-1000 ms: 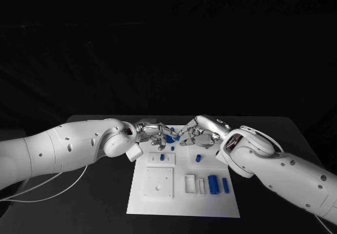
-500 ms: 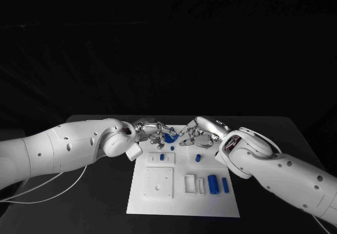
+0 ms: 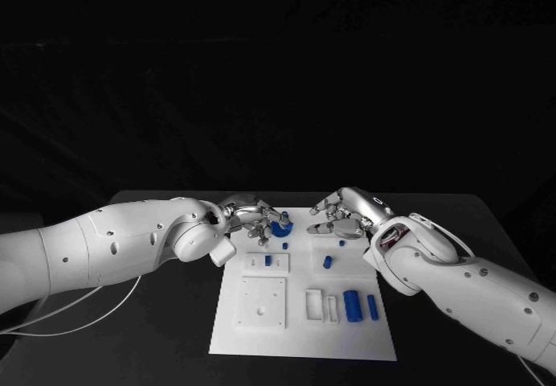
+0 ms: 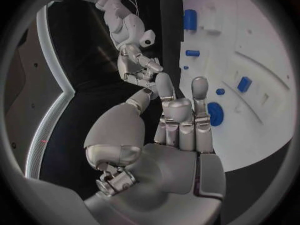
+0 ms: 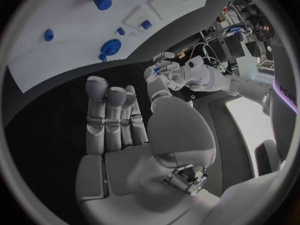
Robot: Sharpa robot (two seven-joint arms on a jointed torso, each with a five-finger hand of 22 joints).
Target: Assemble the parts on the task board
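The white task board (image 3: 304, 330) lies in the middle of the table. A round blue part (image 3: 280, 230) sits at its far end, also seen in the left wrist view (image 4: 214, 113) and the right wrist view (image 5: 111, 47). My left hand (image 3: 259, 220) hovers just beside it with curled fingers (image 4: 180, 116) and holds a small blue piece; whether they touch the part I cannot tell. My right hand (image 3: 342, 215) is off to the right of the part, fingers (image 5: 112, 117) stretched out and empty. Small blue pieces (image 3: 267, 260) (image 3: 328, 260) stand mid-board.
Two blue cylinders (image 3: 352, 305) (image 3: 372, 305) lie in slots at the board's near right, next to white blocks (image 3: 314, 302). A white square plate (image 3: 262, 302) sits at the near left. Dark table surface (image 3: 151, 338) surrounds the board.
My right hand has drawn back to the right, away from the round blue part. The left hand stays by the part.
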